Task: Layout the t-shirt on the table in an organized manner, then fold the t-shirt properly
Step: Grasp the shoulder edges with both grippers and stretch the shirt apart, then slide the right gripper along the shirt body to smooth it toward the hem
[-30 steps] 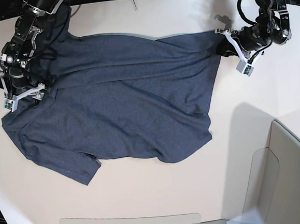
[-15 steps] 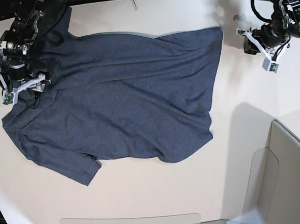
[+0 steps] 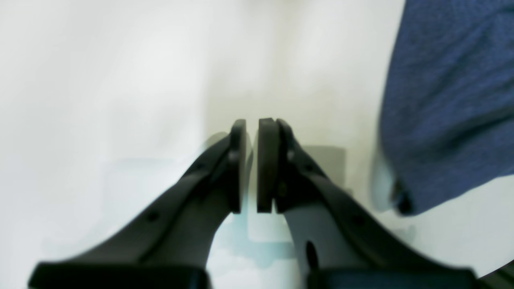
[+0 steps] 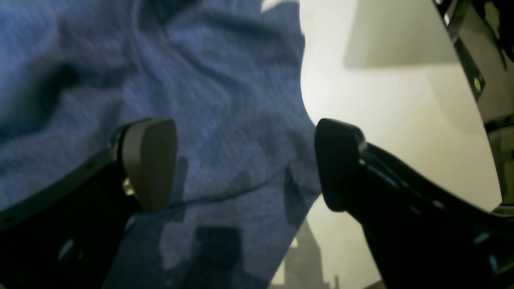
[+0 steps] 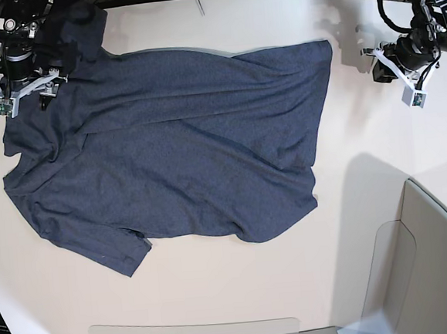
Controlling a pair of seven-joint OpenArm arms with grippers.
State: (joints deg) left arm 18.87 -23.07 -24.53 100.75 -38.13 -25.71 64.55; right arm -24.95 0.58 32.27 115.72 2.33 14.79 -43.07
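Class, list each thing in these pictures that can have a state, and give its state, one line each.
t-shirt: spread on the table, wrinkled, a long crease across it, not folded, held by neither gripper.
table: bears the t-shirt.
left gripper: jaws nearly together, nothing between them, over bare table beside the shirt's edge.
right gripper: jaws wide open, above the shirt's edge, gripping nothing.

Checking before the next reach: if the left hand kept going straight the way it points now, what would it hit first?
Probably only bare table. The left hand, nearly shut and empty, points at open tabletop. The t-shirt lies off to one side of that line, though depth is hard to judge in the blurred wrist view.
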